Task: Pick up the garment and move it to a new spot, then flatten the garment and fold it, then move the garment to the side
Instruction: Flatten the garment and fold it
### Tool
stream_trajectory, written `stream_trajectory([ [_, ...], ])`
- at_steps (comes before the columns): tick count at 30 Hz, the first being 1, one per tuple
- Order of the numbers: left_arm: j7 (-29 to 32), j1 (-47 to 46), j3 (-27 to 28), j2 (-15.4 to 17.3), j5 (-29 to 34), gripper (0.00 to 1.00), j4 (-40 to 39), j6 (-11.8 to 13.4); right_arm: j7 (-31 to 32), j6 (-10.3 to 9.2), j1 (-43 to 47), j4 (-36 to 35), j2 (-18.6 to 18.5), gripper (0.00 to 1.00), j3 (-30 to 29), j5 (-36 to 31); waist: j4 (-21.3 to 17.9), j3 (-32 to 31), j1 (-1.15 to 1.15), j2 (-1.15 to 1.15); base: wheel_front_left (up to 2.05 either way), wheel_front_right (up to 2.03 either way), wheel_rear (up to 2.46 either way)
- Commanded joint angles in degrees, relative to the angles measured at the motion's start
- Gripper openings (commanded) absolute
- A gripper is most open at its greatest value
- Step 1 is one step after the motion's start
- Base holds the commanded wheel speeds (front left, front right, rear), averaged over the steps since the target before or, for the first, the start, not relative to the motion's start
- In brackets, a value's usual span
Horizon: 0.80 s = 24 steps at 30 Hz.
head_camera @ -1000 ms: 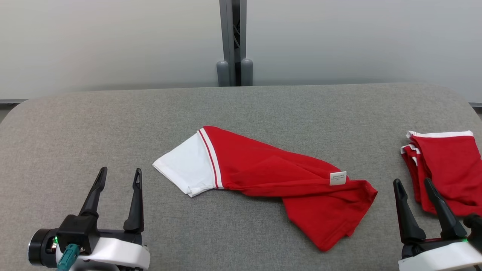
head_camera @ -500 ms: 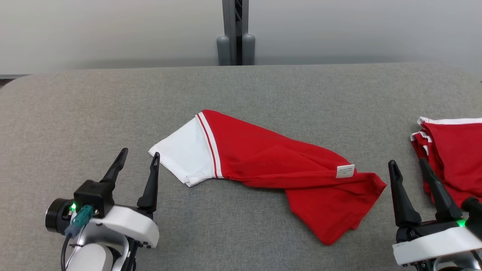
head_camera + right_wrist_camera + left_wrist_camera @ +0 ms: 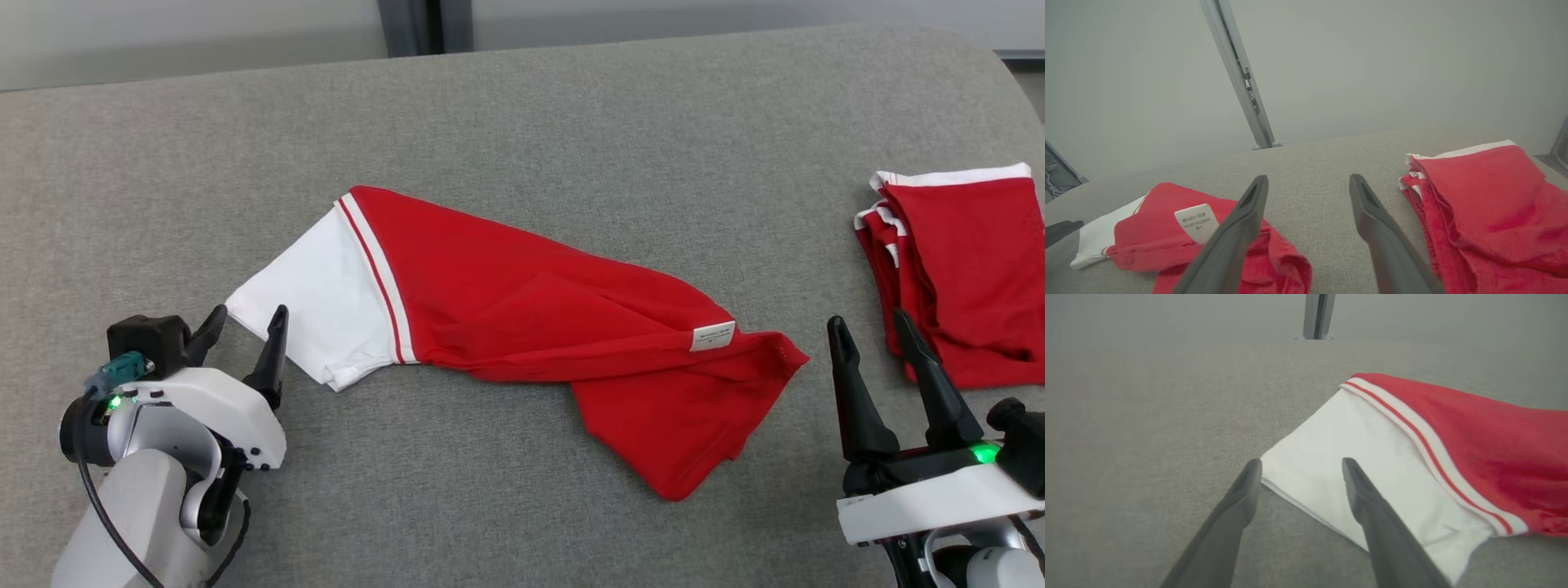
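We see the grey table [image 3: 571,106] running wide. Its far edge meets a pale wall, and its far right corner is rounded. Bare cloth lies open to the far side of the garment [image 3: 522,294], to its left, and along the near side beneath it. At the right, a stack of other red garments [image 3: 963,269] with white trim sits close to the table's right edge, well apart from the garment.

The left arm comes up from the near left, its pale forearm low and its wrist bent. The left fingers [image 3: 275,343] point far and slightly right, and they stand apart. The right arm sits at the near right. The right fingers [image 3: 849,392] point far, also apart, over the bare strip between the garment's red end and the stack.

The garment lies loosely bunched across the middle of the table. Its white sleeve [image 3: 318,302] is at the left, striped trim comes next, and the red body runs right and nearer. A small white label [image 3: 713,336] lies on top towards the right end.

In the left wrist view the sleeve's left corner lies between the two fingertips, and the right-hand finger crosses over white cloth. We cannot tell whether either finger touches it. In the right wrist view the label and red folds sit just left of that arm's fingers, and the stack sits to their right.
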Motion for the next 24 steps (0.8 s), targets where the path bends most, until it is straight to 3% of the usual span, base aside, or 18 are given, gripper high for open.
stream_trajectory([
  [1, 0.58, -1.34, 0.27, 0.2, -0.66, 1.0, 1.28, -0.75, -0.52, 0.1, -0.87, 0.19, -0.38, 1.0, -0.3, 0.33, -0.95, 1.05, 0.0, 0.0, 0.0, 0.0, 0.0],
  [9, 5.45, -5.53, 1.37, 0.38, -5.43, 1.0, 11.83, -3.31, -1.02, 0.1, -1.26, 1.36, -0.33, 1.0, -0.32, 0.29, -1.3, 1.34, 0.0, 0.0, 0.0, 0.0, 0.0],
  [10, 5.71, -5.94, 1.41, 0.2, -5.86, 0.95, 12.36, -3.63, -0.89, 0.1, -1.29, 1.33, -0.34, 1.0, -0.17, 0.16, -1.29, 1.33, 0.0, 0.0, 0.0, 0.0, 0.0],
  [11, 6.21, -6.26, 0.99, 0.57, -5.44, 0.76, 12.84, -3.7, -0.72, 0.1, -1.38, 1.24, -0.38, 1.0, 0.09, 0.13, -1.31, 1.36, 0.0, 0.0, 0.0, 0.0, 0.0],
  [13, 6.31, -6.79, 0.23, 0.53, -5.5, 0.0, 13.43, -4.27, -0.4, 0.1, -1.55, 1.14, -0.55, 1.0, 0.71, 0.05, -1.31, 1.43, 0.0, 0.0, 0.0, 0.0, 0.0],
  [20, 3.81, -8.06, -1.12, 0.56, -4.39, 0.0, 12.87, -4.15, 0.54, 0.1, -0.64, 2.32, -3.05, 1.0, 1.55, -1.01, -1.0, 1.18, 0.0, 0.0, 0.0, 0.0, 0.0],
  [24, 3.29, -8.08, -1.8, 0.19, -4.12, 0.0, 12.37, -3.98, 2.48, 0.1, 0.59, 1.82, -5.35, 1.0, 4.87, -1.07, -0.6, 0.83, 0.0, 0.0, 0.0, 0.0, 0.0],
])
